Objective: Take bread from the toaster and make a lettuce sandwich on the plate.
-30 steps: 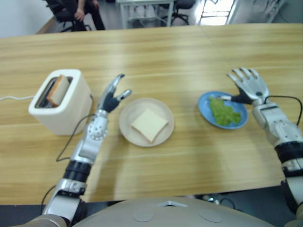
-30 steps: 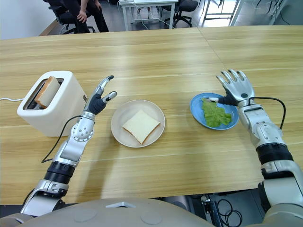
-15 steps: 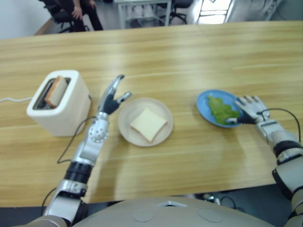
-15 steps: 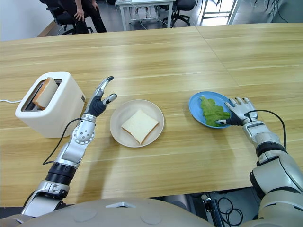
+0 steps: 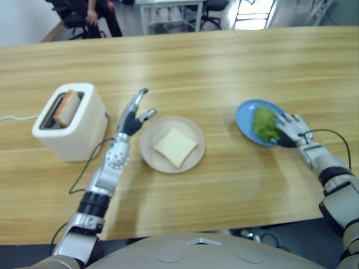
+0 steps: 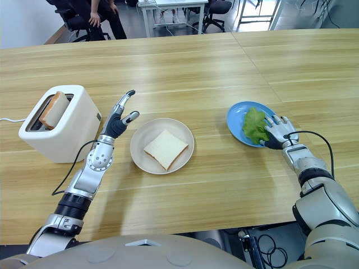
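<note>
**Right hand (image 6: 279, 130) on lettuce (image 6: 253, 124)**
Fingers still mostly spread on the leaf, which is bunched at the blue plate's (image 6: 235, 114) right side. Bread slice (image 6: 165, 149) flat on beige plate (image 6: 138, 141), well left. Left hand (image 6: 118, 120) spread, empty, raised between beige plate and toaster (image 6: 67, 137); second slice (image 6: 56, 109) in its slot.

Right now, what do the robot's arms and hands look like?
Both arms are silver-grey metal segments with black bands at the joints. The left hand has a dark palm and slim silver fingers; the right hand is silver-grey. Thin black cables loop beside the forearms.
</note>
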